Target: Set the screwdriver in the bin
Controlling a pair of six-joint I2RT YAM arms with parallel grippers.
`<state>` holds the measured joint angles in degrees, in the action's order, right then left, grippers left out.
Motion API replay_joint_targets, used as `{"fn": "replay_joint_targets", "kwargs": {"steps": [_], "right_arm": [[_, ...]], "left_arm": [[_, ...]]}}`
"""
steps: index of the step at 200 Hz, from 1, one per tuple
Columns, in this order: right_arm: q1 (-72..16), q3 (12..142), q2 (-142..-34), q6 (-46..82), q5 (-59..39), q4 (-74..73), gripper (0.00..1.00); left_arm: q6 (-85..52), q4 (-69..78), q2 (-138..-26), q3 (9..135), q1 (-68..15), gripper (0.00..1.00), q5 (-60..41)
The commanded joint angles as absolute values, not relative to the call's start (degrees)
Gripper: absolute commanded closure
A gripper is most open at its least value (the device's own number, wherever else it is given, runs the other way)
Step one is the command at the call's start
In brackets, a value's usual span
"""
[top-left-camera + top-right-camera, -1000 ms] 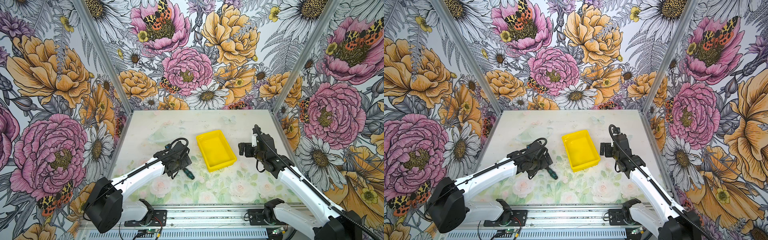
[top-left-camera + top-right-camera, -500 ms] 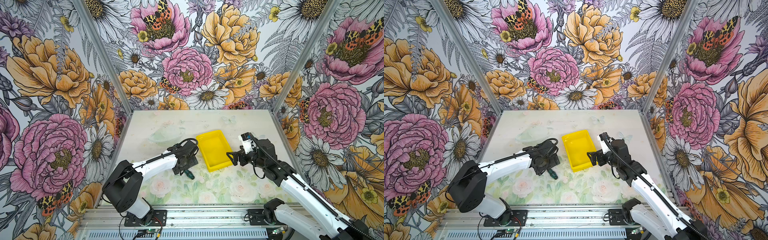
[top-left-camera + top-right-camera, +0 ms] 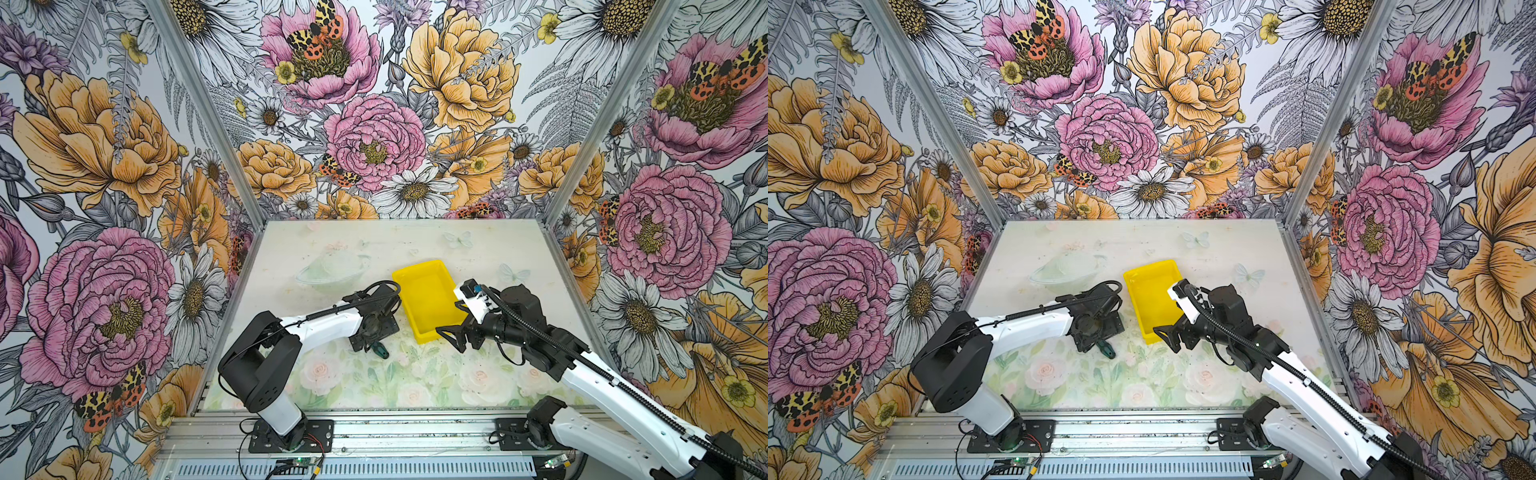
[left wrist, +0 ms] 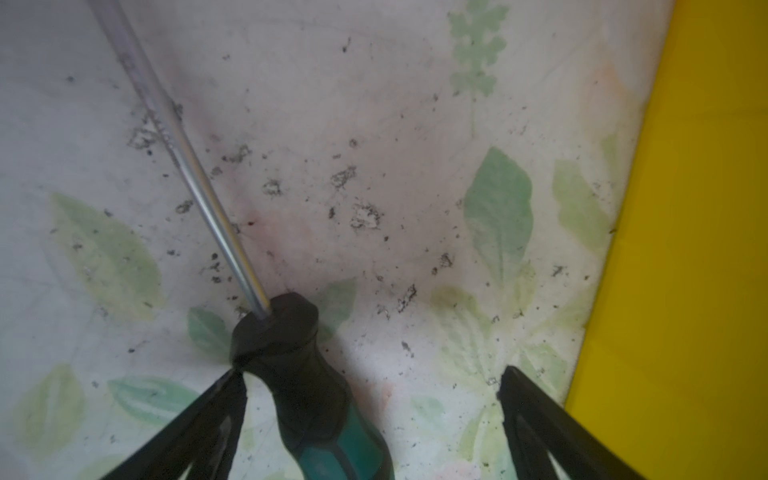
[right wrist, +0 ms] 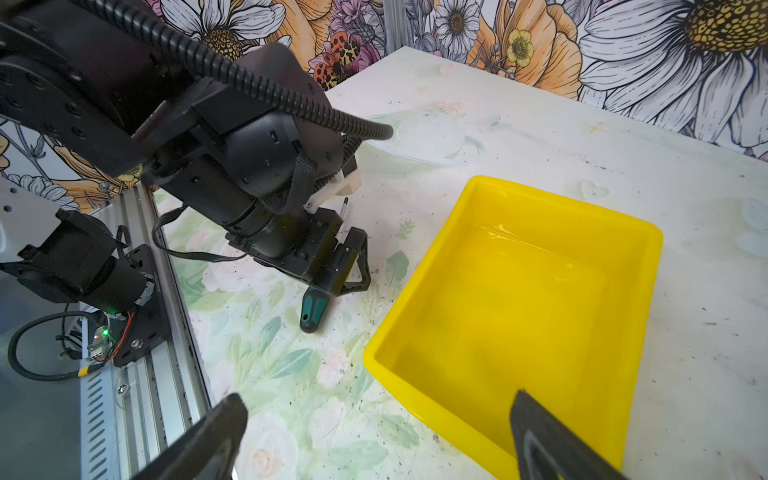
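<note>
- Grasp step: left claw (image 4: 370,374) spread astride the screwdriver (image 4: 291,374) handle, not yet pinching
- Right claw (image 5: 378,399) spread, empty, near the bin (image 5: 519,324)
- Next: close, lift, carry over the rim

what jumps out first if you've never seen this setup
The huge floral wallpaper on all three walls grabs the eye first. Next is the empty bright yellow bin on the table, with the open right gripper at its front corner. Left of it, the open left gripper straddles the screwdriver lying flat.
</note>
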<state>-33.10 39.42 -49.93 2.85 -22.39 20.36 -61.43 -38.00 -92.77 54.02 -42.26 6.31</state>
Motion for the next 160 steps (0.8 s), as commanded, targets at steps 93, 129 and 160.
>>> {"fn": "replay_joint_targets", "kwargs": {"steps": [93, 129, 160], "right_arm": [[-34.2, 42.9, -50.8, 3.1, -19.6, 19.5, 0.01], [-34.2, 44.7, -51.1, 3.2, -16.9, 20.1, 0.00], [-34.2, 46.0, -50.6, 3.2, -14.9, 20.5, 0.01]], "left_arm": [[-64.2, -31.4, -94.5, 49.1, -43.9, 0.21, 5.6], [-65.0, -31.5, -96.7, 48.8, -44.1, 0.29, 5.4], [-65.6, -31.5, -97.5, 49.0, -44.8, 0.37, 6.1]]}}
